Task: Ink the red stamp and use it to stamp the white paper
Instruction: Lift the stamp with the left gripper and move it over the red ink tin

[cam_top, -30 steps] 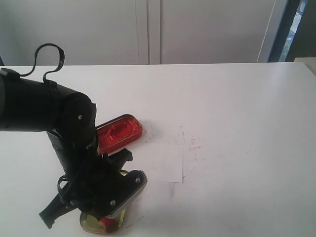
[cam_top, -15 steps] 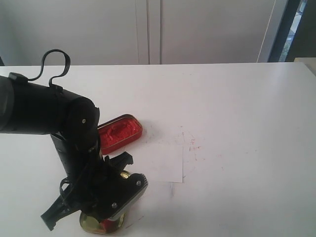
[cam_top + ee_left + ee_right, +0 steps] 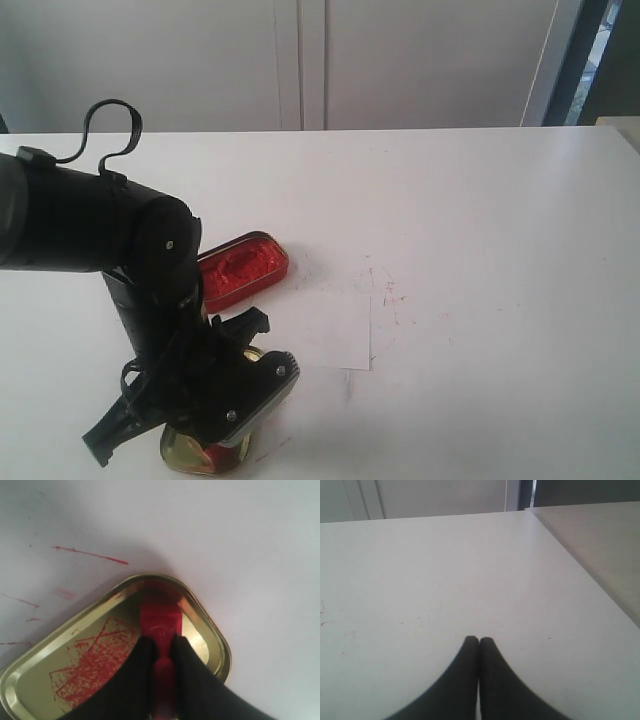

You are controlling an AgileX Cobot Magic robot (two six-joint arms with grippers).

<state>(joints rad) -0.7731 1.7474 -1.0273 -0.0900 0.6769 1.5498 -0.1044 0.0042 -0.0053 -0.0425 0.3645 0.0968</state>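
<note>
Red stamp (image 3: 160,619) between left pincer (image 3: 163,642) tips

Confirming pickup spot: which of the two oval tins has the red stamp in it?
The gold oval metal lid with red smears, where the left claw pinches the small red plastic stamp. The red oval ink tin lies apart.

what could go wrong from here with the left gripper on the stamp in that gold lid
The left gripper pinches the small red plastic stamp by its narrow handle with just the fingertips, so it may tilt or slip when lifted. The stamp sits close to the rim of the gold oval tin lid, which could catch and drag along. The thin white rectangular paper lies unsecured beside the arm and might get nudged.
</note>
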